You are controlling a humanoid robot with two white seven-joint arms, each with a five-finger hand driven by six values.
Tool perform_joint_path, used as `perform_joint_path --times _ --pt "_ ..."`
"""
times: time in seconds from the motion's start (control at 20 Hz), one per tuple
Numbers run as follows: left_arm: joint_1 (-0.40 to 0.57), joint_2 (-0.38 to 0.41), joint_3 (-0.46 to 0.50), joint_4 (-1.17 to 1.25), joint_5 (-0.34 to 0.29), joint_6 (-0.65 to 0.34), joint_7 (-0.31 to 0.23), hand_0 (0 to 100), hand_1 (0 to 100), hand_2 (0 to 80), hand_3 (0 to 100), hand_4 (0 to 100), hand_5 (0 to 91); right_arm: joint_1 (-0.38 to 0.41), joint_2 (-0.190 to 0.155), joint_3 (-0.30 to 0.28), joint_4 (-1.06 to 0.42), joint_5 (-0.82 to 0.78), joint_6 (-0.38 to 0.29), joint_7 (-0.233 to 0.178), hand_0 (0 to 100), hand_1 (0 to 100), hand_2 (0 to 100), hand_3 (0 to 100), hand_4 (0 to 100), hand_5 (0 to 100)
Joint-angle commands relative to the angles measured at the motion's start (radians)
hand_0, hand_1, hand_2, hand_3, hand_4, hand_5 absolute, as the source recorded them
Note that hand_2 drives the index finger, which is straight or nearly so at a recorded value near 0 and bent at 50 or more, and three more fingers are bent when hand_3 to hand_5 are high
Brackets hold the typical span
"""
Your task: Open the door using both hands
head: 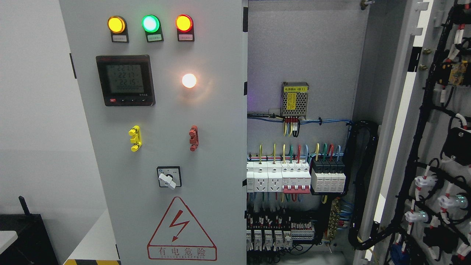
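Note:
A grey electrical cabinet fills the head view. Its left door (162,154) stands shut, carrying three lit lamps (150,23), a digital meter (125,80), a white lamp (189,80), a yellow handle (135,138), a red handle (193,138) and a rotary switch (169,177). The right door (434,147) is swung wide open to the right, its wired inner face showing. Inside the cabinet I see breakers (294,176) and a power supply (294,99). Neither of my hands appears in the picture.
A red lightning warning triangle (181,230) marks the lower left door. A white wall (33,110) lies left of the cabinet, with a dark box (25,239) at the lower left corner. Black cable bundles (362,184) hang along the open door's hinge side.

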Motion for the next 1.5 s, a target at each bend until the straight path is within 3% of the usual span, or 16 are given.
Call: perform_joint_path --times 0.0,0.1,0.35,0.65,0.85,0.9,1.35,1.45 --pt "-0.002 -0.036 -0.001 0.0 0.0 -0.002 -0.003 0 0 0.0 0 0 0.0 0.122 -0.08 0.011 -0.5 0.002 0.001 -0.002 38 0 0 0 0 0" --pt "-0.002 -0.037 -0.001 0.003 0.002 -0.002 -0.003 0 0 0.0 0 0 0.0 0.168 -0.078 0.019 -0.581 0.002 -0.001 -0.002 38 0 0 0 0 0" --pt "-0.002 -0.037 0.001 0.007 0.0 -0.002 -0.003 0 0 0.0 0 0 0.0 0.322 -0.11 0.161 -0.827 0.002 -0.039 -0.002 38 0 0 0 0 0" --pt "-0.002 -0.037 -0.001 0.007 0.002 -0.002 -0.005 0 0 0.0 0 0 0.0 0.339 -0.141 0.183 -0.98 0.002 -0.122 0.0 38 0 0 0 0 0" --pt "-0.002 -0.037 0.001 0.007 0.0 -0.002 -0.005 0 0 0.0 0 0 0.0 0.374 -0.227 0.227 -1.141 0.002 -0.123 -0.003 38 0 0 0 0 0" --pt "-0.002 -0.037 -0.001 0.007 0.0 -0.002 -0.005 0 0 0.0 0 0 0.0 0.377 -0.235 0.227 -1.168 0.002 -0.129 -0.003 38 0 0 0 0 0" --pt "-0.002 -0.037 -0.001 0.007 0.0 -0.002 -0.005 0 0 0.0 0 0 0.0 0.428 -0.262 0.226 -1.237 0.002 -0.41 -0.003 38 0 0 0 0 0" --pt "-0.002 -0.037 -0.001 0.007 0.0 -0.002 -0.005 0 0 0.0 0 0 0.0 0.428 -0.273 0.226 -1.264 0.002 -0.435 -0.003 38 0 0 0 0 0"
